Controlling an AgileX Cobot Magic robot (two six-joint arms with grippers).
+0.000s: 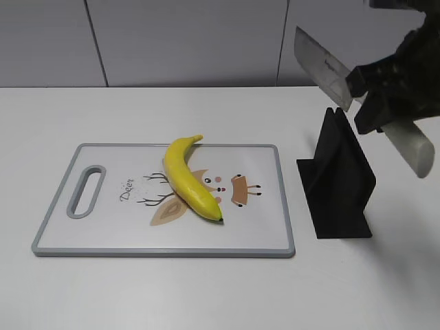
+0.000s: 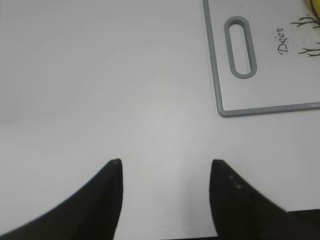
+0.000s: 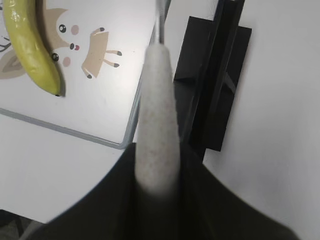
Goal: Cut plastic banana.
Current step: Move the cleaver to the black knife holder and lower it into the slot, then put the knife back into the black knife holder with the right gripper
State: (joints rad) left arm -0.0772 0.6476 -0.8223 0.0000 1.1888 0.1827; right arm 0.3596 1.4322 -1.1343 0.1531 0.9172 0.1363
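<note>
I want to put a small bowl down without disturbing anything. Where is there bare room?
The table is bare in front of the cutting board and left of it, where the open left gripper hovers. It is crowded on the right: the black knife stand, with the right gripper holding the knife above it.

Banana (image 1: 188,178) glossy smooth plastic; knife (image 1: 323,69) blade dull metal, handle matt.

Black stand (image 1: 338,180) flanks cutting board (image 1: 268,237) — banana (image 1: 187,177) unobstructed.

Matt black left tool (image 2: 165,200) with tapered pointed fingers; right tool (image 1: 385,89) bulky, black.
</note>
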